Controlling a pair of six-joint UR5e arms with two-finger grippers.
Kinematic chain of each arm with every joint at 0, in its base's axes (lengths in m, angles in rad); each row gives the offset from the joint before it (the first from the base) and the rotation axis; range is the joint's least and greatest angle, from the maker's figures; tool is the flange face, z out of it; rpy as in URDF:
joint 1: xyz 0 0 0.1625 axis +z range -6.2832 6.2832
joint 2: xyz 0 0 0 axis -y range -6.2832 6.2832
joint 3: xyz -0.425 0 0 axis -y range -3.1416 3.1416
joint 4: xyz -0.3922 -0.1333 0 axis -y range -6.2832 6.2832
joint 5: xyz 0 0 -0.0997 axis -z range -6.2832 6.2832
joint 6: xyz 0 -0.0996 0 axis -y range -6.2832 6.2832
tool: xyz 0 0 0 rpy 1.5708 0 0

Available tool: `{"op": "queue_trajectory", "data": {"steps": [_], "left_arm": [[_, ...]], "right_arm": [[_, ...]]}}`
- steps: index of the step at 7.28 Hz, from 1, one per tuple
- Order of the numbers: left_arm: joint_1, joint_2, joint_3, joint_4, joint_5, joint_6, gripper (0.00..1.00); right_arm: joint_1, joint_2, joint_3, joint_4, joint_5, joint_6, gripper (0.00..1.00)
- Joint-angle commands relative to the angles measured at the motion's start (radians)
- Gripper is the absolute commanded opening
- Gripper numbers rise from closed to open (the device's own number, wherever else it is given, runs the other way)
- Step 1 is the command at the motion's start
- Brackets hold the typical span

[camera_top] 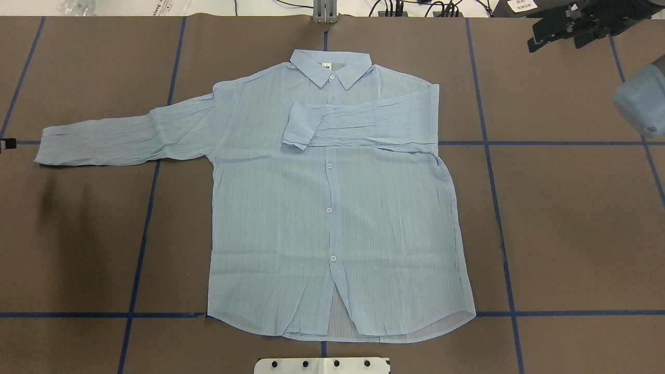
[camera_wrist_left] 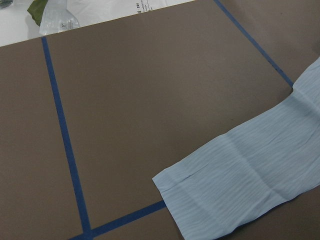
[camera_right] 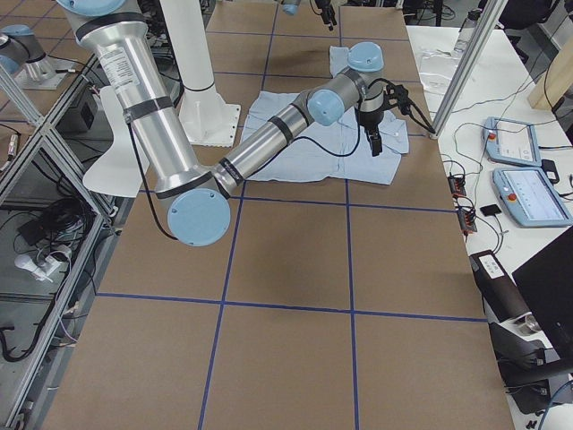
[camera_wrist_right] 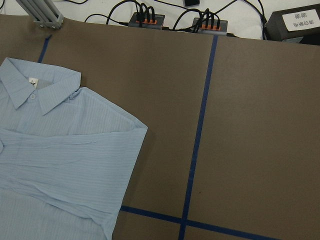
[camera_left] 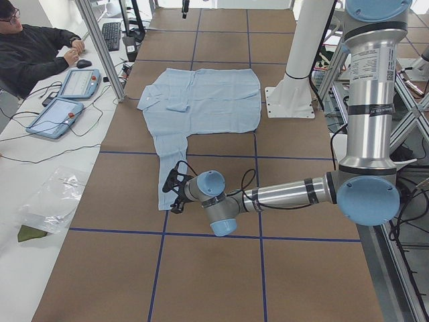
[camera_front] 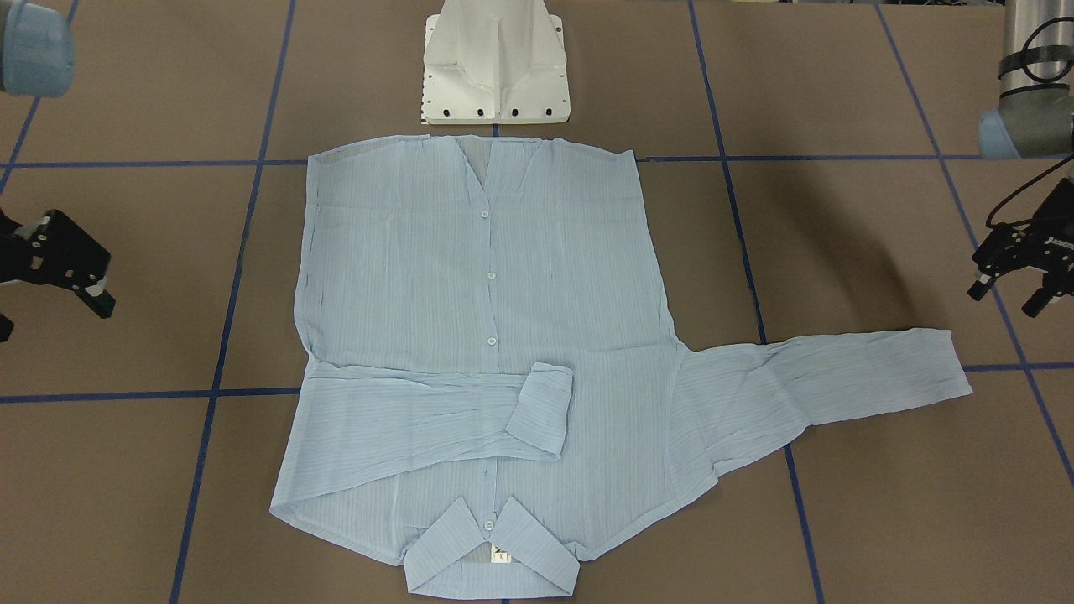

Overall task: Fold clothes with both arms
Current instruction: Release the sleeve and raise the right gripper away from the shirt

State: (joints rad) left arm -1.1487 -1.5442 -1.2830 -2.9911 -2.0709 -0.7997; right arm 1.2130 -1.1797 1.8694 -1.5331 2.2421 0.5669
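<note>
The shirt lies flat on the counter, its unfolded sleeve stretched sideways, cuff nearest the left gripper. That one and the right gripper both hang open, holding nothing.

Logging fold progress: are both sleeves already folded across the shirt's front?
No, one sleeve lies folded across the chest of the shirt, while the other sleeve is stretched out flat on the table.

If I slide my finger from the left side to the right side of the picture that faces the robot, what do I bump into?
First the black two-finger right gripper → thin light-blue striped button-up shirt → its outstretched long sleeve → black two-finger left gripper.
</note>
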Motion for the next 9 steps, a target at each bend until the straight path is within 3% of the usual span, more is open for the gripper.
{"op": "queue_trajectory", "data": {"steps": [1,2,9], "left_arm": [[0.056,-0.052,0.083,-0.040,0.057,-0.118,0.59],[0.066,-0.077,0.124,-0.042,0.057,-0.118,0.53],[0.109,-0.066,0.154,-0.046,0.064,-0.112,0.53]], "right_arm": [[0.016,-0.021,0.013,0.001,0.013,-0.018,0.99],[0.017,-0.023,0.013,0.002,0.013,-0.018,0.99],[0.016,-0.047,0.033,0.002,0.002,-0.012,0.99]]}}
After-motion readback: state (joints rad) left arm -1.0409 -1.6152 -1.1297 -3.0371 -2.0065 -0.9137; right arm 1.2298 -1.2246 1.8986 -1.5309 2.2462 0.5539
